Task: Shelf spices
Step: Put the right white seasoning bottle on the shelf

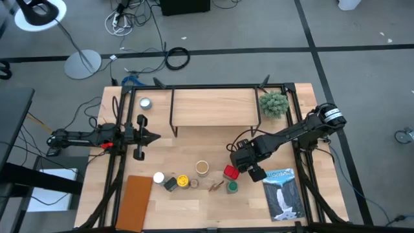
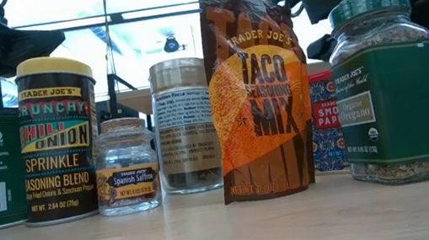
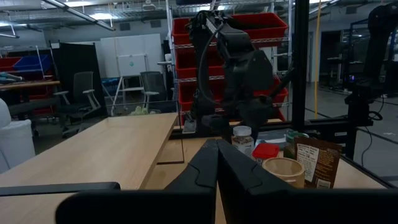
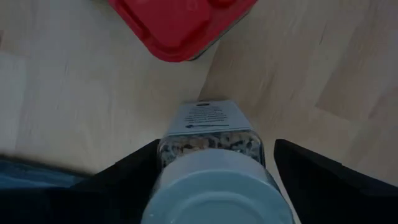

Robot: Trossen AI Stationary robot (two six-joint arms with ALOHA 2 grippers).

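Several spices stand in a loose row near the table's front: a white-topped jar (image 1: 158, 177), a yellow-topped one (image 1: 183, 180), a green-topped one (image 1: 232, 187), a red-topped tin (image 1: 231, 172) and a brown packet (image 2: 259, 88). The shelf (image 1: 213, 107), a wooden plank on black legs, stands at the far middle. My right gripper (image 1: 251, 169) points down, open, its fingers on either side of a glass jar with a pale lid (image 4: 217, 186), beside the red-topped tin (image 4: 177, 25). My left gripper (image 1: 154, 137) waits shut at the table's left. My right gripper comes at the pale-lidded jar from above, one finger on each side of its glass body. One finger (image 4: 134, 168) lies close against the jar's side (image 4: 166, 146); whether it touches I cannot tell. The other finger (image 4: 311, 171) stands apart. The jar stands upright on the table.
A blue-and-white book (image 1: 284, 193) lies at the front right, a flat brown board (image 1: 134, 202) at the front left. A small silver tin (image 1: 145, 103) and a green plant (image 1: 273, 103) flank the shelf. A tan-lidded jar (image 1: 202, 167) stands alone mid-table.
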